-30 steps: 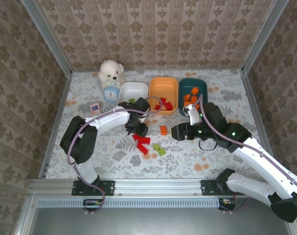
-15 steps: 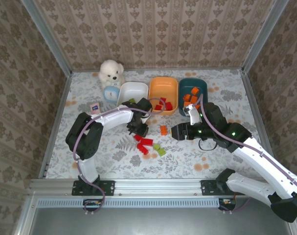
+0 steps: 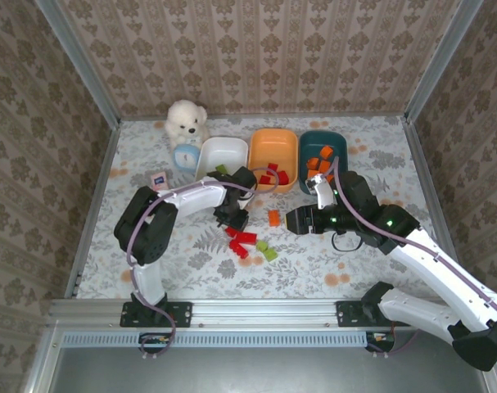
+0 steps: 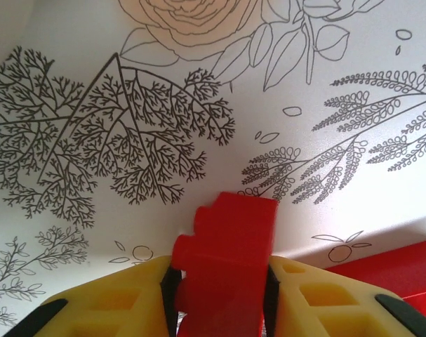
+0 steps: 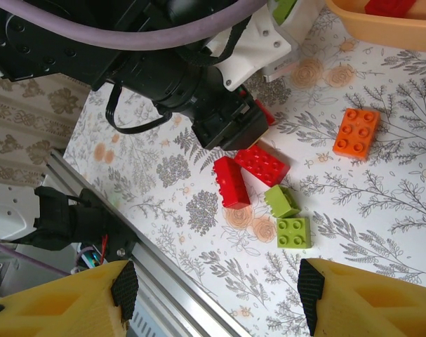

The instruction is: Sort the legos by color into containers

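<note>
We see left pincer [image 4: 223,298] pinching red brick [image 4: 227,242], close over floral surface [image 4: 198,84]; brick's long axis runs straight out from pincer. Orange dish [image 3: 273,147] (red bricks already inside) lies just beyond, slightly right; we judge left arm nearer. Coming move, in our view: lift, carry there. Right pincer [image 5: 213,302] spread, nothing between, hanging over loose legos [image 5: 260,164].

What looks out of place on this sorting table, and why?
The white plush toy and small blue clock, left of the white dish, are neither bricks nor containers. Also odd: the orange dish holds red bricks.
</note>
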